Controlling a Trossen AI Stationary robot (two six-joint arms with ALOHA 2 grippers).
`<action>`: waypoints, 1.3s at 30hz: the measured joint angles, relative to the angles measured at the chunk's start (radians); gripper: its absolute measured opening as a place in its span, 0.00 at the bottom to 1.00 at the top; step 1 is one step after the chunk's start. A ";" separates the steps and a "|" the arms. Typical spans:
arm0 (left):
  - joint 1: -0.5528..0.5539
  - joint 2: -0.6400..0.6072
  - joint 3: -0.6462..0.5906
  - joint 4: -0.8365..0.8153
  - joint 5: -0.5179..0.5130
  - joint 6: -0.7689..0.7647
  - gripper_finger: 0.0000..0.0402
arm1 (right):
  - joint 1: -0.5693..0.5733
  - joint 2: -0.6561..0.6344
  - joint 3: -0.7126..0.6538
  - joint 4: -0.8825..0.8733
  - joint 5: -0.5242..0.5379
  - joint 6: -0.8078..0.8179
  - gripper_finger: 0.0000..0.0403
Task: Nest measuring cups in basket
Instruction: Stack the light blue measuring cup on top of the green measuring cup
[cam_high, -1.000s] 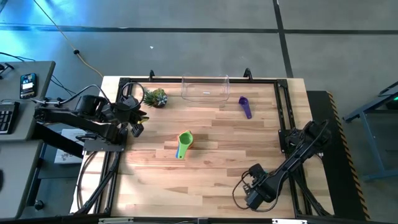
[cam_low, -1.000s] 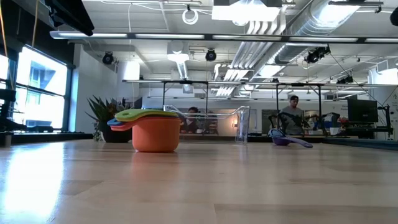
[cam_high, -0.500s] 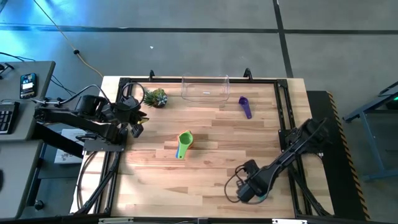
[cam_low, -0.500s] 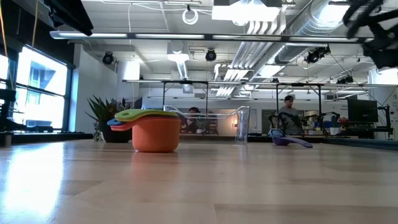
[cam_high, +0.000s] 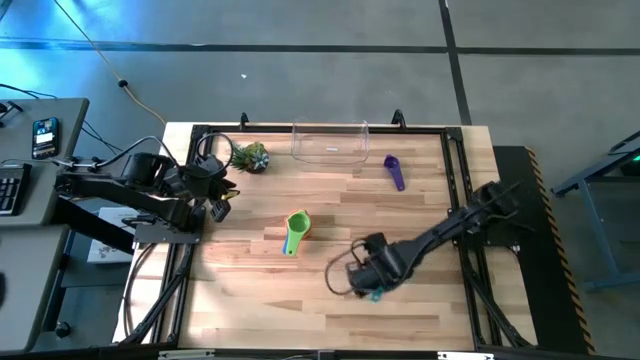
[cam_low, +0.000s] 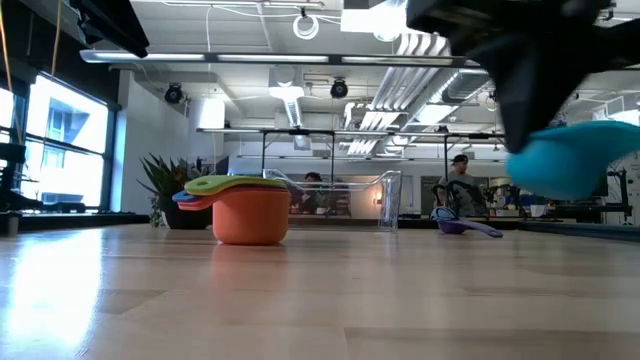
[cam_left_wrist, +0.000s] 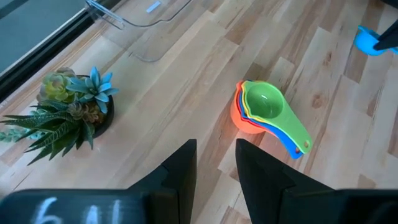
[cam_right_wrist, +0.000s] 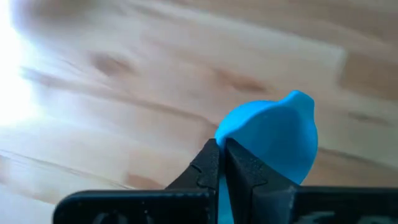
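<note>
The right gripper (cam_high: 372, 290), clamped on what looks like the teal cup (cam_right_wrist: 273, 143), must next align it over the nested stack (cam_high: 296, 231)

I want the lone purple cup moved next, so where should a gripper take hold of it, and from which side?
Probably by its handle, from above. The purple cup lies alone on the table beside the clear basket, its handle stretching away from the basket toward the table's middle. That thin, flat handle suits closing fingers better than the round bowl.
</note>
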 joint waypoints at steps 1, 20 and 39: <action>0.000 0.001 0.000 0.000 0.002 0.000 0.26 | -0.020 0.000 0.014 0.012 0.010 -0.014 0.00; 0.000 0.003 0.000 0.000 0.000 0.000 0.26 | -0.292 0.005 0.164 0.376 0.295 -0.296 0.00; 0.001 0.005 0.000 -0.004 -0.007 0.000 0.26 | -0.414 0.251 0.526 0.307 0.203 -0.530 0.00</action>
